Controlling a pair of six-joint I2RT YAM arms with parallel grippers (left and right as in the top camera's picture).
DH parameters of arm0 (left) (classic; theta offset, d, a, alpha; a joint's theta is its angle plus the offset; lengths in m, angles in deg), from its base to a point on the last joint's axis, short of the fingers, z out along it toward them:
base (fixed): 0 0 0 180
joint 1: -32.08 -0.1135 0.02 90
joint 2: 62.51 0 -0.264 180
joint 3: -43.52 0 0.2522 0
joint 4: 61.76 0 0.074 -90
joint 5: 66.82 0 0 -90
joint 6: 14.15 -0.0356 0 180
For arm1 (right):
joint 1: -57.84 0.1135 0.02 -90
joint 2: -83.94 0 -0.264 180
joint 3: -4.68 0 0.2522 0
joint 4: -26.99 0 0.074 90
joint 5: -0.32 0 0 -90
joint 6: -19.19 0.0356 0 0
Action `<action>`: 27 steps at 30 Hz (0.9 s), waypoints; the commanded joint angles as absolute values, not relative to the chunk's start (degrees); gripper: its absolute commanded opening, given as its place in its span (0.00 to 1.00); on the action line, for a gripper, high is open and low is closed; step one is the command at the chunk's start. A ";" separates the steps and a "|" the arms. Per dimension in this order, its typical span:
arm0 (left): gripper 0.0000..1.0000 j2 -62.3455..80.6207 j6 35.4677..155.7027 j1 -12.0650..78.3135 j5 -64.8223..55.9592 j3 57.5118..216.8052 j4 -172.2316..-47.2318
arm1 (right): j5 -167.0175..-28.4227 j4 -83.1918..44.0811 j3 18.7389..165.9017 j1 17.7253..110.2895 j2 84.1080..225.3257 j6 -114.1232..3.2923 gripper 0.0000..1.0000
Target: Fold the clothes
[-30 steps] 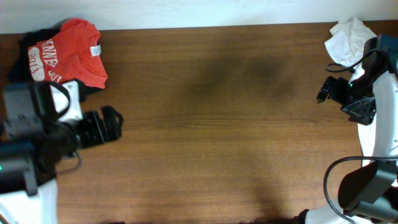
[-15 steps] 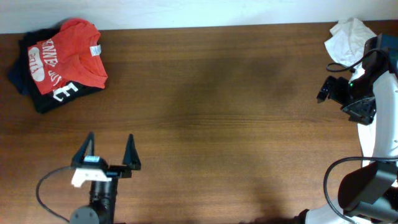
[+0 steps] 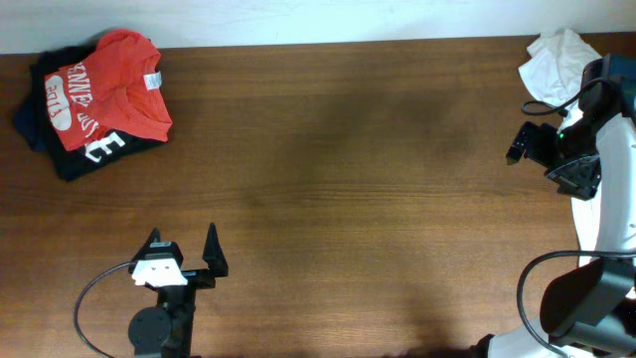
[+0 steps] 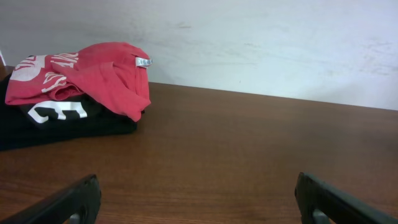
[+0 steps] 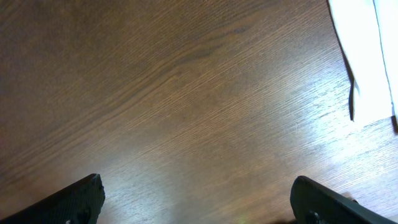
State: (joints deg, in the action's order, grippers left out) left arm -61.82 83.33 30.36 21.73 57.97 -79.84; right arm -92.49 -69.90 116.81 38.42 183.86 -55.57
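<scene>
Crumpled red-orange cotton T-shirt (image 3: 119,85), white lettering unreadable, heaped on black garment (image 3: 72,161) bearing white "E". Grained brown wooden table (image 3: 348,149). Spread wide and empty: left gripper (image 3: 182,239), right gripper (image 5: 196,183).

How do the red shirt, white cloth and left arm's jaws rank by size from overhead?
1. White cloth.
2. Red shirt.
3. Left gripper, jaws open; the right arm hides part of the cloth.
</scene>
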 commanded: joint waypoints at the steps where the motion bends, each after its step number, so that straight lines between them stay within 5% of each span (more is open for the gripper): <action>1: 0.99 -62.17 82.61 30.38 21.95 57.82 -80.19 | -92.18 -69.90 117.12 38.31 182.99 -55.07 0.99; 8: 0.99 -62.17 82.61 30.38 21.95 57.82 -80.19 | -92.16 -69.82 117.07 39.60 178.09 -55.07 0.99; 13: 0.99 -62.17 82.61 30.38 21.95 57.82 -80.19 | -84.27 -61.68 113.64 51.25 153.18 -55.46 0.99; 21: 0.99 -62.17 82.61 30.38 21.95 57.82 -80.19 | -86.61 -21.73 57.97 61.00 108.22 -55.26 0.99; 27: 0.99 -62.17 82.61 30.38 21.95 57.82 -80.19 | -90.54 -3.39 33.45 60.89 88.65 -53.21 0.99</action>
